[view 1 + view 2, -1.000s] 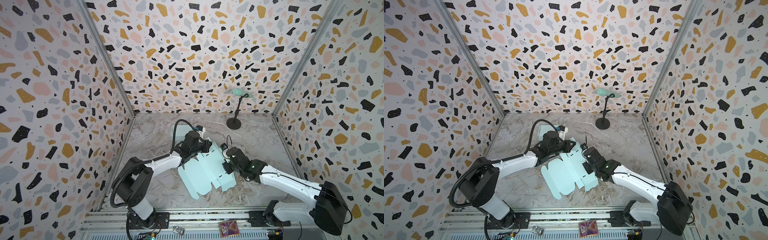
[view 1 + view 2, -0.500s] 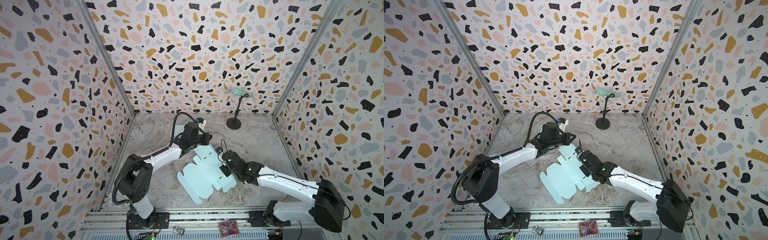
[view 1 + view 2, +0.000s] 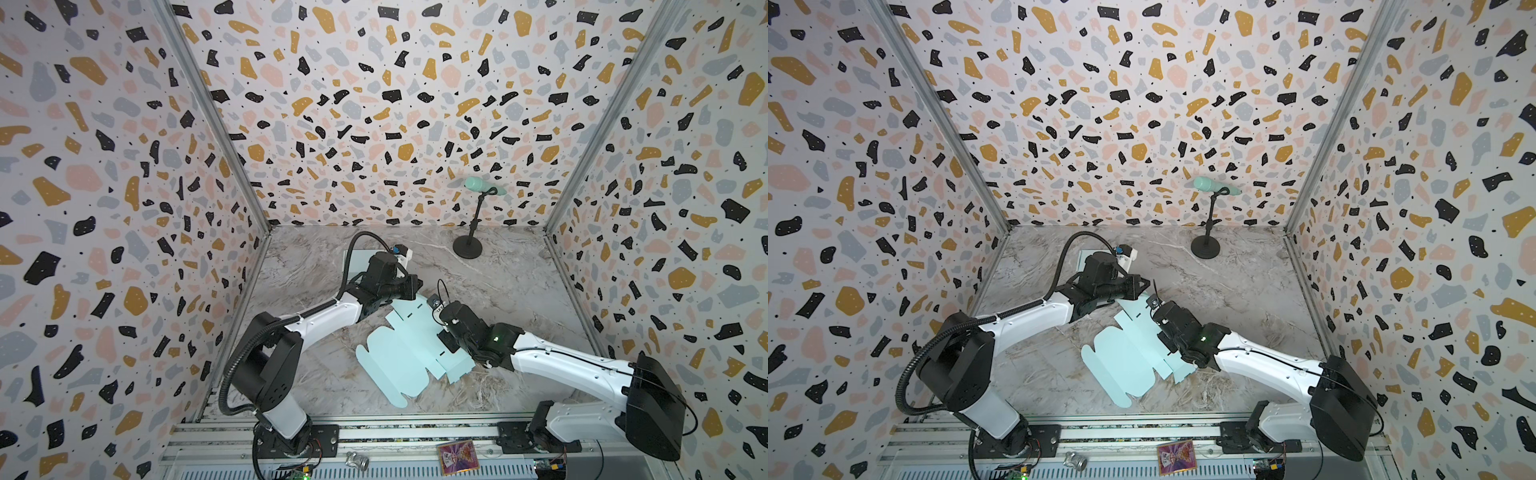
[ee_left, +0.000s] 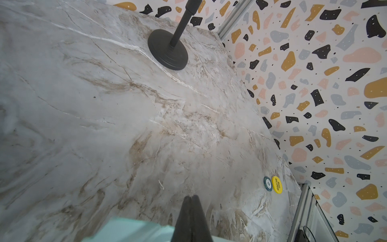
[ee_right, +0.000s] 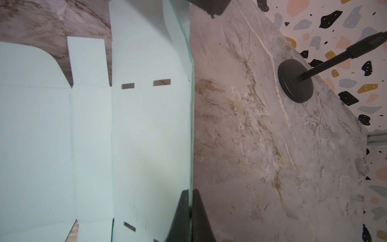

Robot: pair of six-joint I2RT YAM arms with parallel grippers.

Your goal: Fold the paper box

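Note:
The paper box point(image 3: 399, 357) point(image 3: 1125, 361) is a flat mint-green cut-out sheet lying unfolded on the marble table, with slots and flaps showing in the right wrist view point(image 5: 136, 136). My right gripper point(image 3: 444, 332) point(image 3: 1163, 330) point(image 5: 189, 191) is shut on the sheet's right side flap, which stands up on edge between its fingers. My left gripper point(image 3: 415, 289) point(image 3: 1144, 284) point(image 4: 191, 198) is shut at the sheet's far corner. Its fingertips reach past the paper point(image 4: 129, 230) with nothing visible between them.
A black microphone stand point(image 3: 467, 249) point(image 3: 1205, 249) point(image 4: 167, 50) point(image 5: 295, 80) is at the back right. Two poker chips point(image 4: 276, 184) lie near the right wall. Another pale sheet point(image 3: 353, 257) lies under the left arm. A card point(image 3: 457, 457) rests on the front rail.
The sheet has slid toward the front and lies flatter. My right gripper moved left with its flap. My left gripper is still at the far corner.

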